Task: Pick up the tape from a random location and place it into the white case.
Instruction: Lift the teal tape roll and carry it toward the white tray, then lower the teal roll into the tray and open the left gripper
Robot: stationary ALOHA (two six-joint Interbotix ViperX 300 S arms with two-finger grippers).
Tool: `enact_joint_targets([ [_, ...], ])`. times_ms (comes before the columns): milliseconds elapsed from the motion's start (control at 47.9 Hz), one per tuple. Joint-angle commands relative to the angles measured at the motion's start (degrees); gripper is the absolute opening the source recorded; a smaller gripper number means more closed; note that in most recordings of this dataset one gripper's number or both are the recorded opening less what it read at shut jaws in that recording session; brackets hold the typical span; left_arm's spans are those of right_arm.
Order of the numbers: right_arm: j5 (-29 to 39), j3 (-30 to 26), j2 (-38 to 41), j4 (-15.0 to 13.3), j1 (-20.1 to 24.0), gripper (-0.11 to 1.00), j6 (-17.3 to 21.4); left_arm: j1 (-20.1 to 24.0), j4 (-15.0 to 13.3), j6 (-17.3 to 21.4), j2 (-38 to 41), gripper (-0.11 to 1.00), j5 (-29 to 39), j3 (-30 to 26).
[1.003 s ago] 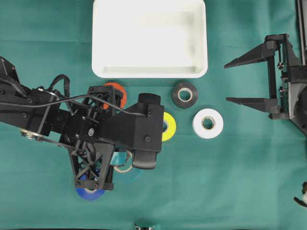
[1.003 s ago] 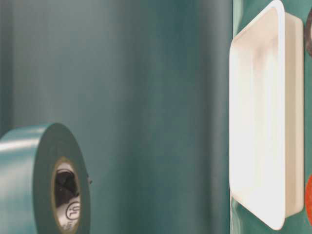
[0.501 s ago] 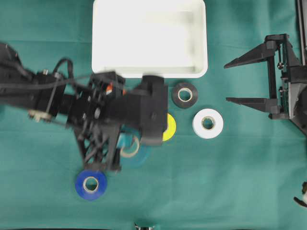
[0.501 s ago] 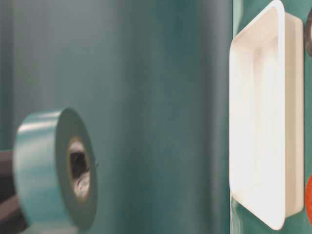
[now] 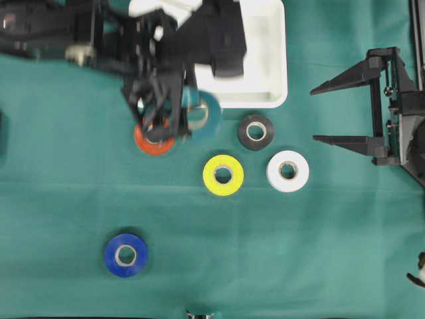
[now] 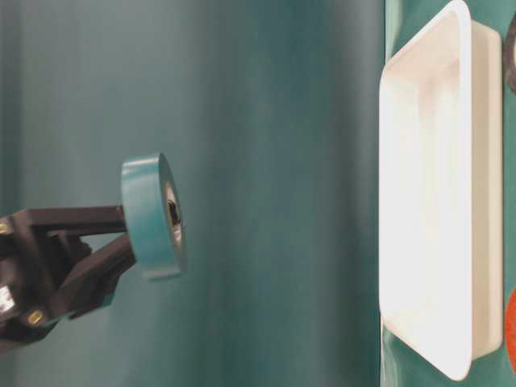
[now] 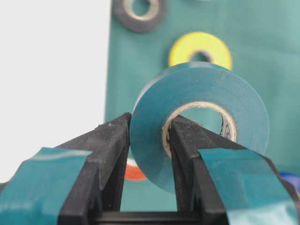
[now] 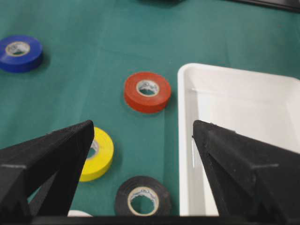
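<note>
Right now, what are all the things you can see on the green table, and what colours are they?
white case: one, white, top middle of the table.
teal tape: one, held off the table, at the case's near edge.
orange tape: one, partly under the left arm.
black tape: one, just below the case.
yellow tape: one, middle.
white tape: one, right of yellow.
blue tape: one, lower left.
left tool: black, shut on the teal tape.
right tool: black, open, far right.

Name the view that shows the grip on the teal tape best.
Left wrist view: the teal tape fills the frame, one jaw through its core, one outside. The table-level view shows it edge-on, held aloft. Overhead it is blurred, half hidden under the arm. The right wrist view misses it.
</note>
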Motion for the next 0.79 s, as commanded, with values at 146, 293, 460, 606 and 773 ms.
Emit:
enact_joint_targets([
  [146,-0.2,-1.7,0.3,0.1,0.2,0.92,0.2,7.8,0.2,3.7,-1.8,0.21,-1.1,-1.0],
  [293,-0.1,-1.7,0.3,0.1,0.2,0.92,0.2,10.8,0.2,5.5,-1.8,0.21,-1.2,-1.1],
  [460,0.8,-2.0,0.3,0.1,0.2,0.92,0.2,12.7,0.1,6.8,-1.8,0.21,-1.2,-1.1],
  [606,0.9,-2.1,0.3,0.1,0.2,0.92,0.1,12.8,0.2,6.9,-1.8,0.21,-1.2,-1.0],
  [773,0.9,-2.2,0.3,0.1,0.2,0.92,0.1,12.8,0.1,6.9,-1.1,0.21,-3.5,-1.0],
])
